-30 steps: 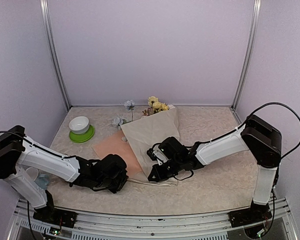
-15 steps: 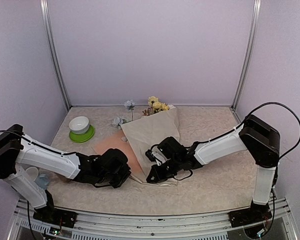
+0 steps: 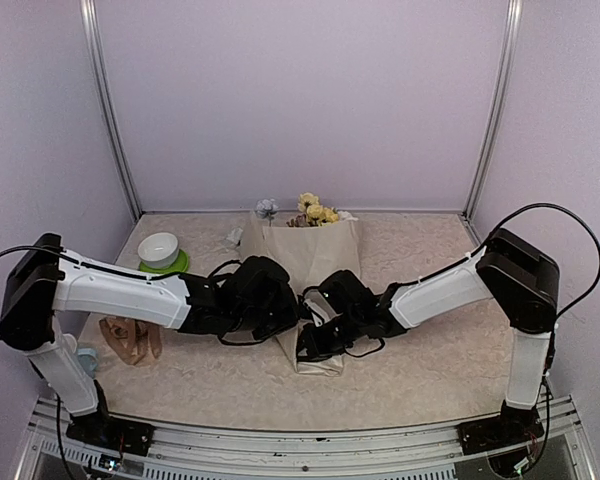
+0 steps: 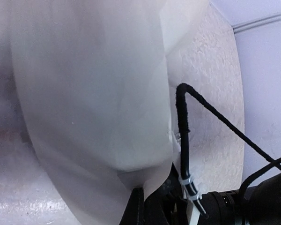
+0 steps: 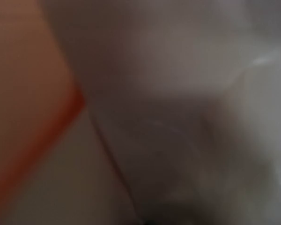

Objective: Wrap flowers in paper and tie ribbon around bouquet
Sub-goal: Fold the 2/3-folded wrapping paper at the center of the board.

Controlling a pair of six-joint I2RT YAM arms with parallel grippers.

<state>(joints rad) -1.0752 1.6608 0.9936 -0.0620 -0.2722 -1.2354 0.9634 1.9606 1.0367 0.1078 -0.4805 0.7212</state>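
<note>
The beige paper [image 3: 315,255] lies folded into a narrow wrap at the table's middle. The flowers [image 3: 315,211] poke out of its far end, yellow blooms beside a pale blue one [image 3: 267,207]. My left gripper [image 3: 292,318] reaches in from the left and is shut on the paper's folded-over flap. In the left wrist view that paper [image 4: 93,93] fills the frame above the dark fingers [image 4: 138,206]. My right gripper [image 3: 313,342] is shut low on the wrap's near end. Its wrist view is a blur of paper [image 5: 178,117]. The tan ribbon [image 3: 130,338] lies heaped at the left.
A white bowl on a green plate [image 3: 160,256] stands at the back left. The right arm's black cable [image 4: 185,136] loops close beside my left gripper. Purple walls and metal posts enclose the table.
My left arm swept right and carried the paper's left flap over the flowers, hiding the pinkish side. The ribbon now shows at the left. The right gripper stayed put.
</note>
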